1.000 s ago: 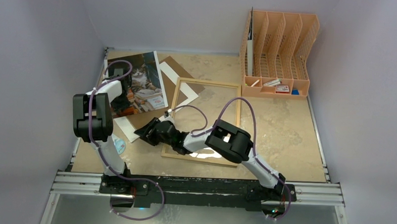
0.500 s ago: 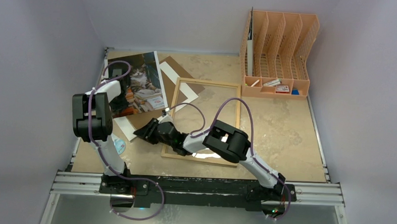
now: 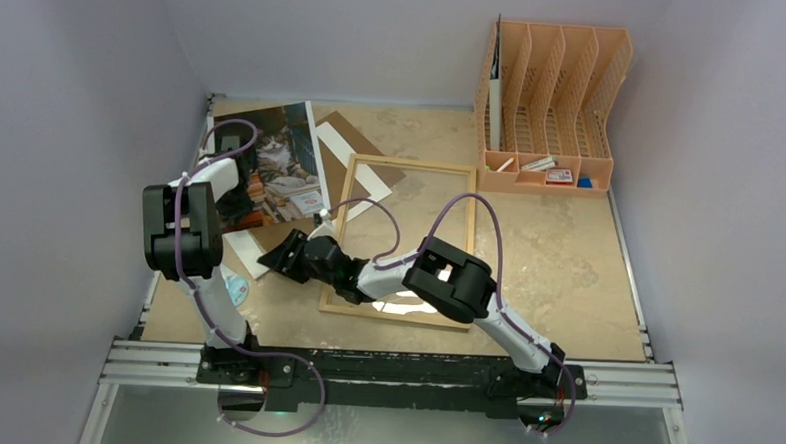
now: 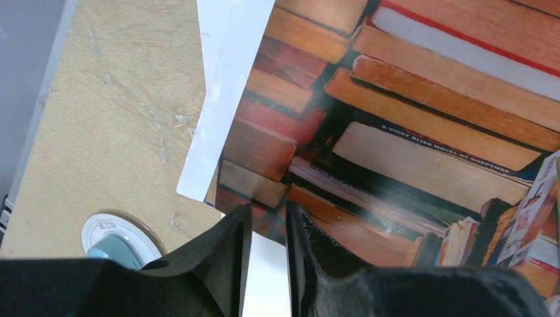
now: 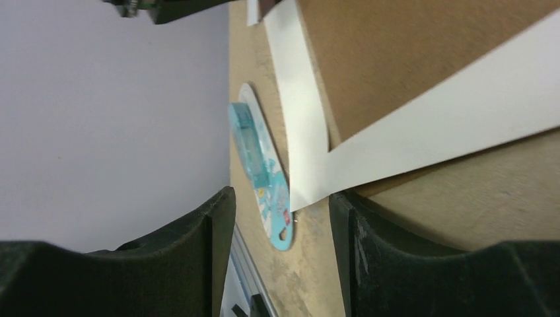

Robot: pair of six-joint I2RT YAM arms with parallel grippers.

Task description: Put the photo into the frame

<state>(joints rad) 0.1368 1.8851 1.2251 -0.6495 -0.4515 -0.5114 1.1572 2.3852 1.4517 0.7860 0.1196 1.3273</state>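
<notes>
Glossy photo [image 3: 271, 167] lies left of frame [image 3: 411, 165]; left fingers [image 4: 224, 257] nearly together astride its edge, clamp unconfirmed; right fingers [image 5: 198, 244] apart by mat [image 5: 462, 112]. Risk: a shallow pinch lets photo slip or crease.

Top view looks down from behind; 2 close wrist views share the blue disc [image 5: 264, 188].

White-and-black arms [image 3: 180, 235] trail purple cables [image 3: 473, 198]; black left claw [image 4: 264, 261], right claw [image 5: 282, 254].
</notes>
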